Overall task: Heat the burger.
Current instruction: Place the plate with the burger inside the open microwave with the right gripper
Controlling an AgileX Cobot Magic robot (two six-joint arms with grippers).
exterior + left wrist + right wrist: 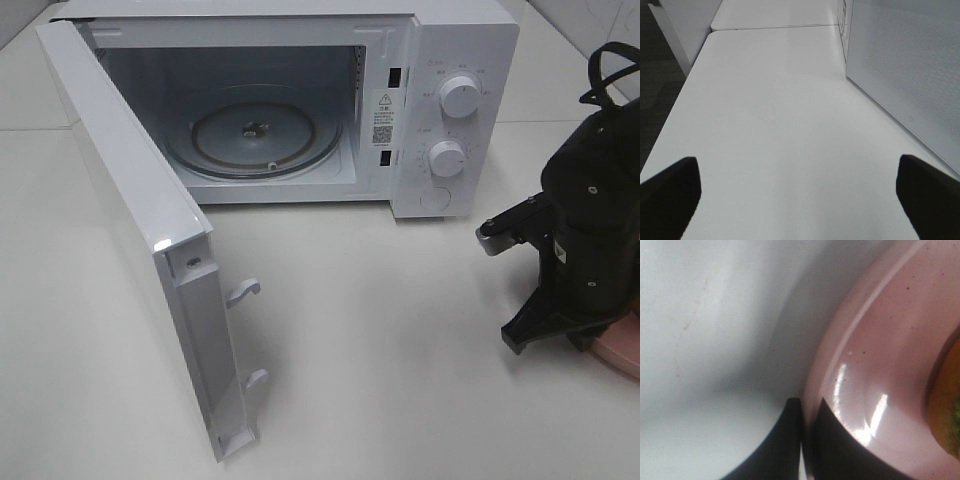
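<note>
At the near right of the table (400,340), the right gripper (802,440) points down. Its two black fingers are pinched tight on the rim of the pink plate (880,365), one finger outside the rim and one inside. The burger (947,405) sits on that plate, a little past the fingers, and only its edge shows. From above, the dark arm hides most of the plate.

Between the plate and the microwave door (130,200) there is a wide, flat stretch of white table top with lots of room to move. The door swings out toward the near left, and two small hooks (243,292) stick out of its end.

The left gripper (800,200) hangs low over the table on the outer side of that door, with its fingers spread far apart.

Farther back, the microwave (470,60) stands with its front wide open, and the round glass tray (255,135) lies flat inside. Two round knobs (460,97) sit on its right side.
</note>
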